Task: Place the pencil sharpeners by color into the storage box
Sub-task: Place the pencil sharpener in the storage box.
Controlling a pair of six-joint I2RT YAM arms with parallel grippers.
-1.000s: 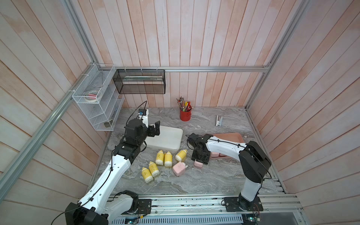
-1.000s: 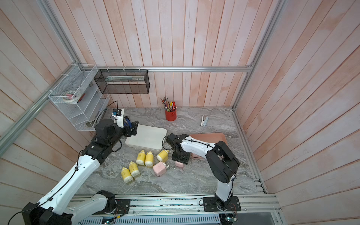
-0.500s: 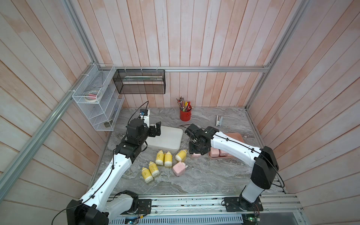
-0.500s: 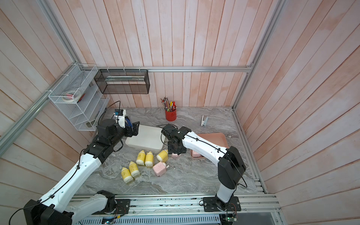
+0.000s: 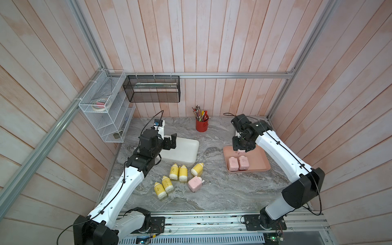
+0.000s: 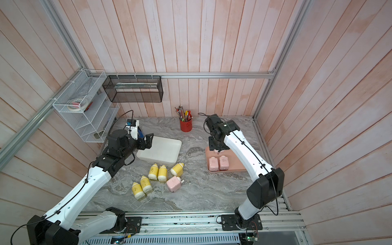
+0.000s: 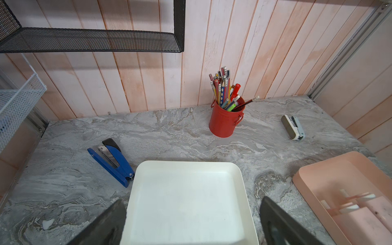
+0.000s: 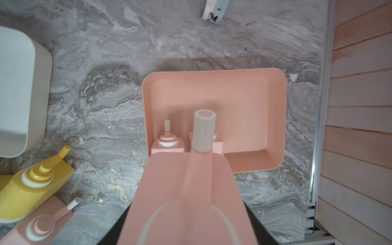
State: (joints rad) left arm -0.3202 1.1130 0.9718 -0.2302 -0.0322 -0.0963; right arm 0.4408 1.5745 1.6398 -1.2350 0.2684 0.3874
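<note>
The right gripper [image 5: 240, 147] was clamped on a smooth, boxy pink sharpener [image 8: 186, 191] with a cream crank knob, above the back end of the round-cornered pink tray [image 5: 259, 161], where two more pink sharpeners [image 5: 233, 165] sat side by side. The left gripper [image 5: 171, 142] hung with its jaws spread wide over the matte white tray [image 5: 184, 151]. Five glossy yellow sharpeners [image 5: 183, 172], bottle-shaped, and a loose pink sharpener [image 5: 195, 183] lay on the grey-veined tabletop [image 5: 222, 191], with a red pencil cup [image 5: 201, 125] by the plank wall.

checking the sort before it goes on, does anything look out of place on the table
Yes: one pink sharpener lies on the table right beside the yellow sharpeners, apart from the pink tray where two of its kind already sit.
</note>
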